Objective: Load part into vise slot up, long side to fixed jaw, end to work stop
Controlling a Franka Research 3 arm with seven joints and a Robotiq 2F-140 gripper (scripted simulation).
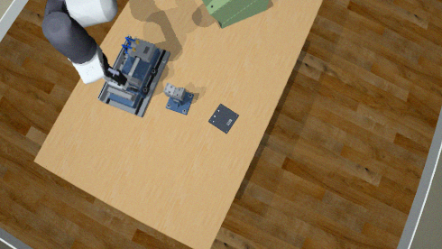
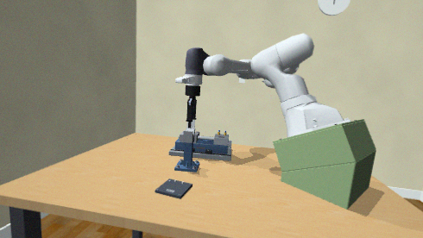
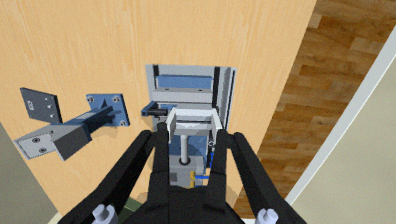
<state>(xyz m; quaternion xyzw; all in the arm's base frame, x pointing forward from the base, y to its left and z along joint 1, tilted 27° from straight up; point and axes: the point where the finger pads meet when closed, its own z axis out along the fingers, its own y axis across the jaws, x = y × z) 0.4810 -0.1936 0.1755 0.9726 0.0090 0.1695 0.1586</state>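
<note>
The gripper [image 1: 121,79] [image 2: 190,125] [image 3: 193,124] points down at the vise [image 1: 166,56] [image 2: 216,156] [image 3: 149,80] and is shut on the light grey part [image 3: 195,113], one fingertip at each end. The part's long side runs parallel to the fixed jaw [image 3: 182,95] in the wrist view. A darker band lies between two light strips on it; I cannot tell if this is the slot. The work stop [image 3: 159,112] shows just left of the left fingertip. The part's underside and its gaps to the bars, jaw and stop are hidden. The infeed plate [image 1: 220,115] [image 2: 173,188] [image 3: 40,105] is bare.
The empty V-block [image 1: 179,92] [image 2: 186,137] [image 3: 75,140] stands on its blue post beside the vise, toward the infeed plate. The air cylinder [image 3: 181,175] and its blue fittings [image 1: 128,44] are at the vise's other end. The green robot base [image 1: 239,9] [image 2: 319,164] stands farther off.
</note>
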